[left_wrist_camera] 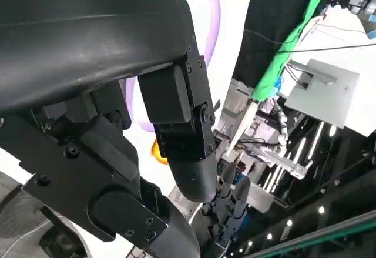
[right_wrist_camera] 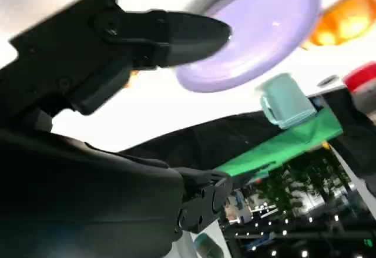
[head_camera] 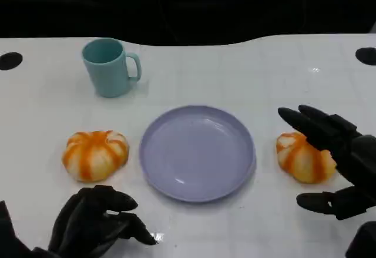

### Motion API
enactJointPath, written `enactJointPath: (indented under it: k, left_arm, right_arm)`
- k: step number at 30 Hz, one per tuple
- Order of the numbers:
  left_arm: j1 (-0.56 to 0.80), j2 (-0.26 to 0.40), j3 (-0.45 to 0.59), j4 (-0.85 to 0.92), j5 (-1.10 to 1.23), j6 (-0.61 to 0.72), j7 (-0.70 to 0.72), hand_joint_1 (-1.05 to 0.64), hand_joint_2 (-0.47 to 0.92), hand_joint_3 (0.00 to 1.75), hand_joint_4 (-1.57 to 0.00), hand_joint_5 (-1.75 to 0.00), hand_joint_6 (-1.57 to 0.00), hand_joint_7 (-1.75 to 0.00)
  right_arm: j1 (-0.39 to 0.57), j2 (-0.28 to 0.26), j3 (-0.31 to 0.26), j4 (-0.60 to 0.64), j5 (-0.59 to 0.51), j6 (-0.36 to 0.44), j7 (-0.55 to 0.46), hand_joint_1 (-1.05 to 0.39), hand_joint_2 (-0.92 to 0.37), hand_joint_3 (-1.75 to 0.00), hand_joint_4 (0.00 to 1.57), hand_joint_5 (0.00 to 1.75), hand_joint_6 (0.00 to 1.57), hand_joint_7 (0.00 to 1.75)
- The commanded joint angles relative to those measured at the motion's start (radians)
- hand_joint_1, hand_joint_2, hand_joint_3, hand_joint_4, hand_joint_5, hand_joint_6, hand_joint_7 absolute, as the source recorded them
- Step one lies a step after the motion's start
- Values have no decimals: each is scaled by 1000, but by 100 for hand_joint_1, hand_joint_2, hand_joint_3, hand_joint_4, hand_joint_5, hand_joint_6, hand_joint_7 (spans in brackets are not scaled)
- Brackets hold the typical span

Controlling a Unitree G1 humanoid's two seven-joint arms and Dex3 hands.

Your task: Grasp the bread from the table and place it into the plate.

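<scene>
Two orange-and-white striped breads lie on the white table either side of a lavender plate [head_camera: 197,152]. The left bread [head_camera: 95,154] sits just beyond my left hand [head_camera: 97,224], which hovers near the front edge, fingers loosely bent and holding nothing. The right bread [head_camera: 302,159] lies between the spread fingers and thumb of my right hand [head_camera: 339,164], which hovers over its right side without gripping it. The right wrist view shows the plate [right_wrist_camera: 258,40] past a black finger [right_wrist_camera: 176,32], with the far bread [right_wrist_camera: 346,20] beyond it.
A teal mug [head_camera: 110,67] stands at the back left, handle to the right; it also appears in the right wrist view [right_wrist_camera: 285,100]. Dark round holes mark the table's far corners [head_camera: 10,60]. Behind the table's far edge it is black.
</scene>
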Motion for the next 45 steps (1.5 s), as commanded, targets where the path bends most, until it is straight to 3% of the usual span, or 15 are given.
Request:
enactJointPath:
  k: [1, 5, 12, 25, 33, 36, 37, 40, 45]
  left_arm:
    - [-7, 9, 1, 5, 4, -3, 17, -93, 57, 0, -157, -42, -157, -16]
    - [-7, 6, -1, 4, 4, -6, 22, -93, 57, 0, -157, -42, -157, -16]
    - [-8, 4, -4, 5, 4, -12, 23, -93, 58, 0, -157, -43, -157, -16]
    - [-7, 2, -2, 8, 3, -20, 27, -92, 58, 0, -157, -43, -157, -16]
    - [0, 3, -3, -4, 0, -8, 30, -93, 57, 0, -157, -43, -157, -17]
    - [3, 3, -4, -8, 0, -7, 32, -93, 57, 0, -157, -43, -157, -17]
    - [4, 3, -4, -9, 0, -7, 32, -93, 57, 0, -157, -43, -157, -17]
    - [3, 1, -3, -8, -3, -6, 30, -93, 57, 0, -157, -43, -157, -17]
    - [5, 2, -5, -10, 2, -12, 32, -94, 57, 0, -157, -43, -157, -17]
  right_arm:
    - [10, -52, 28, -68, -67, 83, -4, -31, 3, -137, 0, 0, 0, 0]
    - [-7, -73, 63, -88, -112, 144, -6, -24, 11, -142, 0, 0, 0, 0]
    - [-72, -94, 130, -35, -171, 174, -48, -29, 12, -136, 0, 0, 4, 4]
    - [-225, -92, 268, 162, -248, 229, -123, -41, 7, -127, 0, 0, 0, 22]
    - [-307, -84, 336, 306, -248, 239, -166, -37, 7, -127, 3, 4, 0, 35]
    - [-339, -80, 364, 369, -256, 239, -190, -38, 9, -125, 5, 8, 0, 39]
    - [-347, -80, 371, 384, -256, 239, -197, -40, 9, -125, 2, 20, 0, 40]
    - [-375, -75, 398, 445, -256, 232, -216, -42, 8, -123, 0, 32, 0, 43]
    - [-408, -70, 437, 516, -253, 232, -219, -45, 5, -119, 0, 41, 0, 43]
